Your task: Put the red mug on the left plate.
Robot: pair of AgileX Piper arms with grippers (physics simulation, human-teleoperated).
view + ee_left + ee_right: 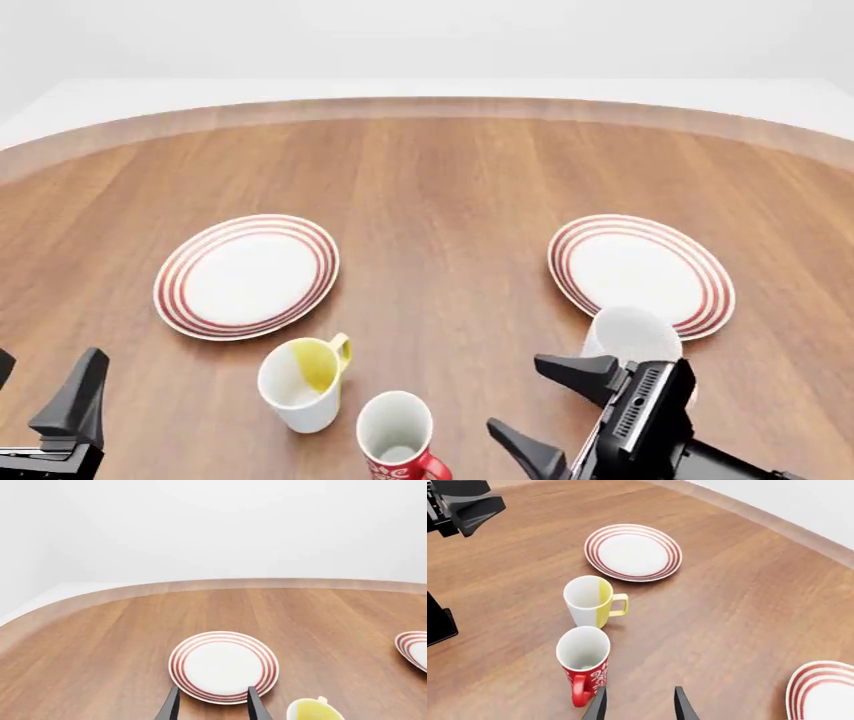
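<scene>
Here the right end effector [550,412] hangs spread and empty, the red mug [395,432] upright just beside it; the left end effector [212,704], also spread, faces the left plate [247,276].

A red-ringed plate [223,667] sits on the wooden table [100,645], just past the left gripper [212,706], whose fingers stand parted. A yellow-lined mug [313,711] is nearby, and a second plate's edge [412,649] shows well apart.
</scene>
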